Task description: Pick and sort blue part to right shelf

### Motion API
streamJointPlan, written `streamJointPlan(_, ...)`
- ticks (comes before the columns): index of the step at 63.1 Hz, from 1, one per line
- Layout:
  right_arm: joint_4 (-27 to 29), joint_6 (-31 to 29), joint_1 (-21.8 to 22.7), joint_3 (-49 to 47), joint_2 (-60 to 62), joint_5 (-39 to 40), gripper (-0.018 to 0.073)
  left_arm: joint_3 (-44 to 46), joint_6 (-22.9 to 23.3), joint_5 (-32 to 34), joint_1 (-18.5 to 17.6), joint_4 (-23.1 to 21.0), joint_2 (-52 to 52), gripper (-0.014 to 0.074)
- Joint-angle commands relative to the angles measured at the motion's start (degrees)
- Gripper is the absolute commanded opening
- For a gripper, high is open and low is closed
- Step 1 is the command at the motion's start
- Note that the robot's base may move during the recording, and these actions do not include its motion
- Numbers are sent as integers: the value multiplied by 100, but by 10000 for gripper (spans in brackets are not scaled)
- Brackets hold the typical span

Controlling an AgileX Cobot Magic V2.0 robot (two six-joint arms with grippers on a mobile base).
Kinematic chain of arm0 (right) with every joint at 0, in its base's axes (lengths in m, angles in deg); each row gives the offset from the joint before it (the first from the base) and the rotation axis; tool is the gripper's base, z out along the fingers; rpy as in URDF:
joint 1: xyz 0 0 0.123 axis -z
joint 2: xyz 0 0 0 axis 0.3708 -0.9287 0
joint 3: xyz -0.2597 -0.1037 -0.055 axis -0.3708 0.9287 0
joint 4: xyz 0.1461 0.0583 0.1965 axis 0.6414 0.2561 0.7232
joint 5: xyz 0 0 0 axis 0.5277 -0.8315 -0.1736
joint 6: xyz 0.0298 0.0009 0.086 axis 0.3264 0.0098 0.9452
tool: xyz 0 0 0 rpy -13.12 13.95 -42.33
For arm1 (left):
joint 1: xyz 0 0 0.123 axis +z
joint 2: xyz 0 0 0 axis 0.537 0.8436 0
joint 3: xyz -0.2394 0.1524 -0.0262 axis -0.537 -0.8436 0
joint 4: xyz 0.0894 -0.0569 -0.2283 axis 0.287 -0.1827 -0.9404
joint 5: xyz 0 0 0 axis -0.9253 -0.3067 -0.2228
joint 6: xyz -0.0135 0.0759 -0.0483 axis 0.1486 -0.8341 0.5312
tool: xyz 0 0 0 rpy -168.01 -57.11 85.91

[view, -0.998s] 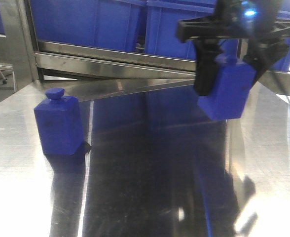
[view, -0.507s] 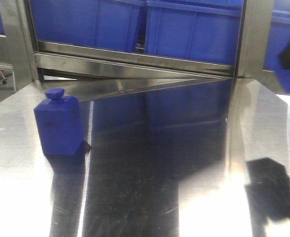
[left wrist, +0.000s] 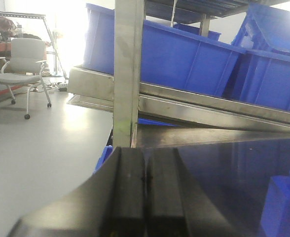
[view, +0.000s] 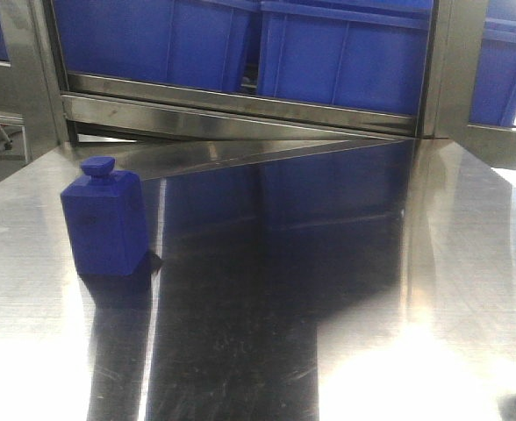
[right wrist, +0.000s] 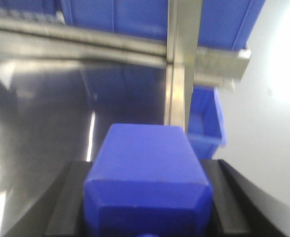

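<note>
- A polished stainless-steel table point(view: 267, 289) fills the near ground, mirroring the blue above it, with white glare along its near edge.
- Steel shelving point(view: 240, 105) stands along the table's far edge, with upright posts at left and right.
- Blue plastic bins point(view: 346, 53) sit side by side on its rail.
- Far left, a grey office chair point(left wrist: 19, 69) on casters stands on a pale, smooth floor point(left wrist: 41, 148).
- Strong white light point(left wrist: 71, 29) washes out the room behind the chair.
- Off the table's right side, a smaller blue bin point(right wrist: 204, 123) sits low.

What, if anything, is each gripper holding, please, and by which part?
The right gripper clamps a solid-blue plastic block by its flat sides; the left gripper is shut, empty.
</note>
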State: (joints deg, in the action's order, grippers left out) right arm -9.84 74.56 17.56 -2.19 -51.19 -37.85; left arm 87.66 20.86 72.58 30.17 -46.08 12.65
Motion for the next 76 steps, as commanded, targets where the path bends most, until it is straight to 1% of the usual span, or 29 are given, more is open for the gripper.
streamJointPlan(1, -101, -54, 42, -94, 361, 509, 444, -127, 35, 484, -2, -34, -110, 123)
streamJointPlan(10, -472, -54, 42, -51, 935, 483, 444, -127, 35, 484, -2, -34, -110, 123)
streamJointPlan(15, -572, -54, 42, -51, 1141, 483, 444, -127, 35, 484, -2, -34, -110, 123)
streamJointPlan(76, -578, -54, 42, -51, 1262, 493, 444, -127, 35, 484, -2, -34, -110, 123)
